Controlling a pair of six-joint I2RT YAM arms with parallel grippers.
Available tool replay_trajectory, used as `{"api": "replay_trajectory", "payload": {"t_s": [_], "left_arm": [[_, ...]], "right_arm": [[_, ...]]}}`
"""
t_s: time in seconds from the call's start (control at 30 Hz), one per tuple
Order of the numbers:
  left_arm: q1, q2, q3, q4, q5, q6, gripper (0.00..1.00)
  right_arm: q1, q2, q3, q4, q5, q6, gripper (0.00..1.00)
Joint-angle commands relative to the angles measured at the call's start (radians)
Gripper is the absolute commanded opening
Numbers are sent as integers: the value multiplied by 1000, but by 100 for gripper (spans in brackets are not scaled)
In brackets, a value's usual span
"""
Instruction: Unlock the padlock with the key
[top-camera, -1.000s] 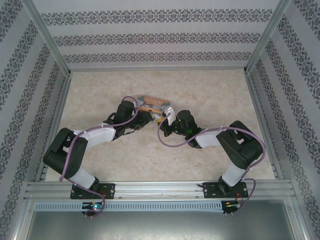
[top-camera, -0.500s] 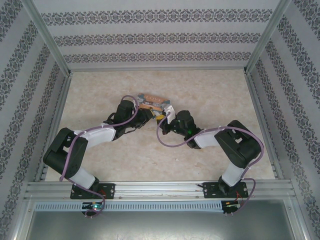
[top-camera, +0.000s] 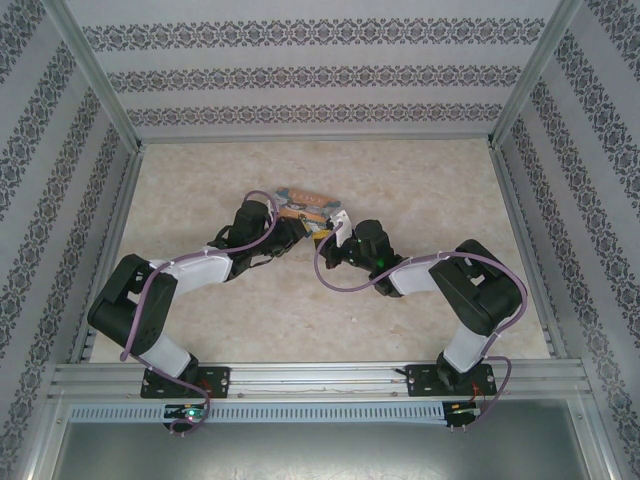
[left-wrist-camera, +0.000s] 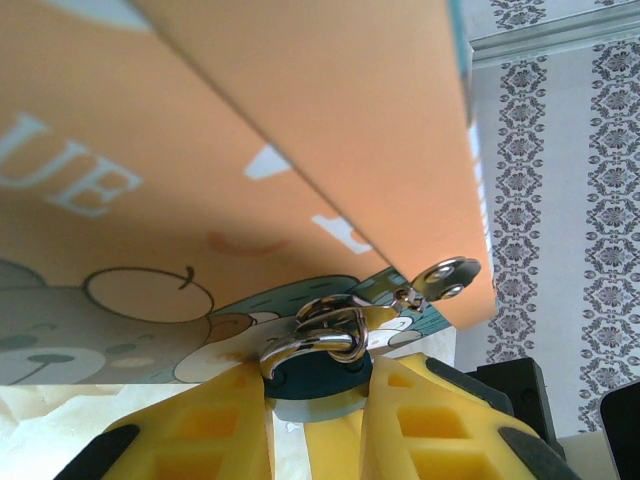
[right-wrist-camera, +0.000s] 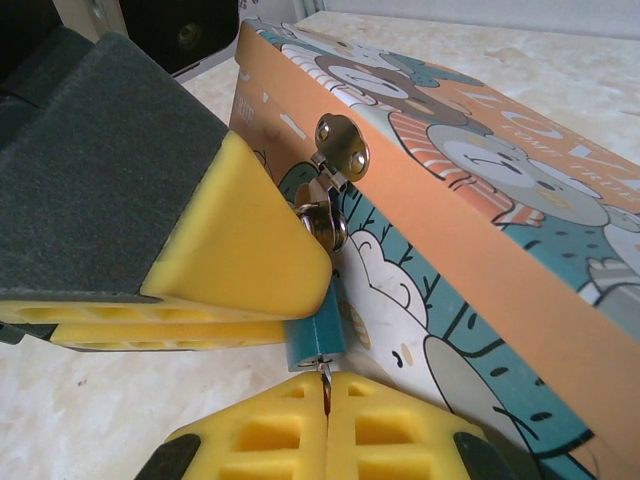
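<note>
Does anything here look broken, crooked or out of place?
Nothing stands out. The padlock hangs from the hasp of the tin, pinched by the left gripper. The right gripper holds the key upright at the padlock's underside. No damage shows.

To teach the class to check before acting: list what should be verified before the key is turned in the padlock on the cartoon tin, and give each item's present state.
1. Left gripper clamps the padlock body: ok.
2. Right gripper shut on the key: ok.
3. Key lined up with the padlock's underside: ok.
4. Key fully seated in the lock: cannot tell.
5. Shackle free of the hasp on the tin: not ok, it loops through.
</note>
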Motion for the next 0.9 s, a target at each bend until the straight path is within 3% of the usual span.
{"api": "replay_trajectory", "payload": {"t_s": [0.0,0.37,0.87], "left_arm": [[-75,29,-9,26,177,35,23],[-75,104,-52,168,156,-11,24],[-73,162,-96,270,138,-46,37]], "right_arm": [[16,-28,26,210,-65,16,0],[15,-6,-51,169,22,16,0],[11,3,-137,122,48,34,0]]}}
